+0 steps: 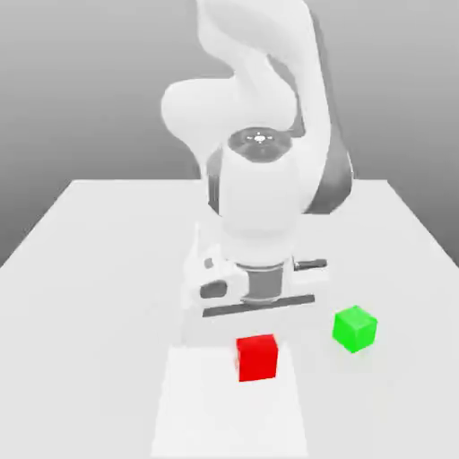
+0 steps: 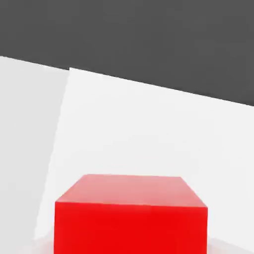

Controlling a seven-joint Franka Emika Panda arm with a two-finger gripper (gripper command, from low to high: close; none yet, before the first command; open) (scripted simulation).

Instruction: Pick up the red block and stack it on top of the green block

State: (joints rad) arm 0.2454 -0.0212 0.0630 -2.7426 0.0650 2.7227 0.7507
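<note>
On the near part of the pale table (image 1: 99,305), a flat white rectangular patch (image 1: 229,408) lies midway between left and right in the exterior view, and the red block (image 1: 257,359) shows at its far edge, toward the patch's right side. Whether the block's underside touches the surface cannot be told. The green block (image 1: 355,329) sits on the bare table to the exterior view's right, a little farther back than the red one and well apart from it; it is turned so that a corner faces near. Arm (image 1: 259,197) pose: it comes in from the far side, bends at the elbow high up, and its wrist section drops nearly upright to the hand, which points down just above and behind the red block. The hand's broad white housing spans left to right in the exterior view, its dark slot tilting slightly up toward the right. Claw state: the gripper (image 2: 130,244) is narrowed onto the red block, with pale finger shapes low beside two opposite sides of it in the hand view. The block's upper face looks level and plain there, and the white patch spreads out beyond it.
</note>
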